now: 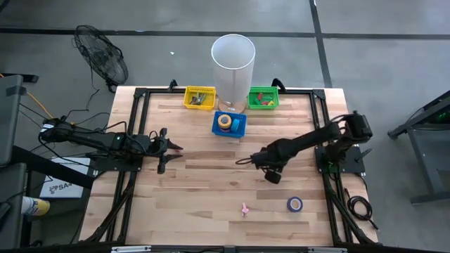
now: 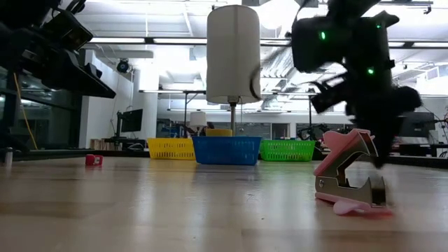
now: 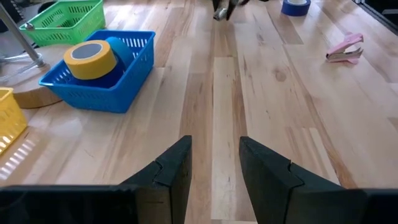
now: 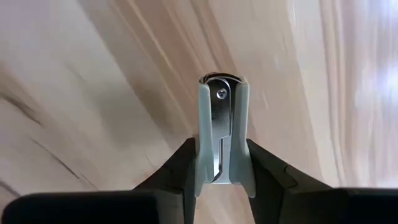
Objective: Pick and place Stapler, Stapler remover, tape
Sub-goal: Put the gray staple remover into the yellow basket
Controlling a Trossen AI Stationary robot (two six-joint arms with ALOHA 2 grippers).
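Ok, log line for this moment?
right end effector: shut on pale staple remover | left end effector: open, empty | blue tape, pink staple remover: on table

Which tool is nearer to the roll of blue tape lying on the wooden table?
The right tool. It is a little up and left of the roll of blue tape in the high view; the left tool waits far across the table.

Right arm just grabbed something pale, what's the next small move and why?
Probably lift it straight up. The right gripper has its fingers pinched on a light blue staple remover low above the table; raising it first should let it travel toward the baskets.
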